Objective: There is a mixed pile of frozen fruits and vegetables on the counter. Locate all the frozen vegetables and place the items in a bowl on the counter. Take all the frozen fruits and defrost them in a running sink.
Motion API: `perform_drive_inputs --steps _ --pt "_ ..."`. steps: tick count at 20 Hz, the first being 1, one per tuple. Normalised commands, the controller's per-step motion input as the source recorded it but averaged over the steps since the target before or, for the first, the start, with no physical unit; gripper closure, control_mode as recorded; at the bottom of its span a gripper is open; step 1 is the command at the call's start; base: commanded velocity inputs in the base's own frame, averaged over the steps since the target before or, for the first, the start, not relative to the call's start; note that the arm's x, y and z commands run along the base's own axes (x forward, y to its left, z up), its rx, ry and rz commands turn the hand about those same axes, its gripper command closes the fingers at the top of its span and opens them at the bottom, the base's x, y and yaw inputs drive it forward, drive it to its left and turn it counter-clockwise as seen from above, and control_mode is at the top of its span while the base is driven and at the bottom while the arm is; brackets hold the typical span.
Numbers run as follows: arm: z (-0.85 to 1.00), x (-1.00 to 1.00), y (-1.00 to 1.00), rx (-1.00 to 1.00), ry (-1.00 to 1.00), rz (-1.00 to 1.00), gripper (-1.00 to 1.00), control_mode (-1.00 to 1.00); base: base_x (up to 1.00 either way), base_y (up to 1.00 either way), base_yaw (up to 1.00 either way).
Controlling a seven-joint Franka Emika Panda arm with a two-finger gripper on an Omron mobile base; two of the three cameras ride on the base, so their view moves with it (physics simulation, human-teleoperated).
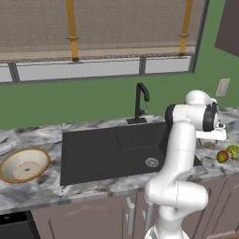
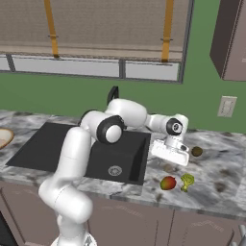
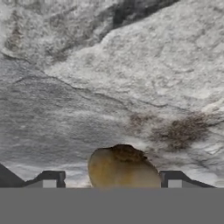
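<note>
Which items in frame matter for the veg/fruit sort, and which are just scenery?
Job items:
- brownish lump, between the hand fingertips
- red-orange fruit
- broccoli
- brown round fruit
- bowl
- sink, faucet
- counter

Scenery:
- wall outlet
- window blinds
- lower cabinets

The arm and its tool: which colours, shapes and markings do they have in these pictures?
The arm is built of glossy white, rounded tube segments. Dark, nearly black rings and round white caps sit at the joints, with a large round white cap inside a dark ring at the elbow. The wrist ends in a flat white block. The tool has two small dark, squared finger tips, each with a pale grey patch. No cables or lettering are visible.
</note>
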Motion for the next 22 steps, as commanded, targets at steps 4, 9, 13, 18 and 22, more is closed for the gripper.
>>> perform_drive_inputs --steps 4,9,13,18,22 --pt "-0.34 -0.35 -0.23 0.0 0.0 0.0 1.0 -1.0 0.0 0.0 0.0" --pt "-0.04 -0.11 0.01 0.0 0.0 0.0 1.0 -1.0 0.0 0.0 0.0" --pt "0.93 -0.16 0.64 0.0 -0.25 -0.04 1.0 -1.0 0.0 0.0 0.0" --pt "0.99 -0.06 0.99 0.0 -0.22 -0.01 1.0 -1.0 0.0 0.0 0.0" --pt "0.63 -0.06 0.89 0.03 -0.15 -0.02 1.0 -1.0 0.0 0.0 0.0"
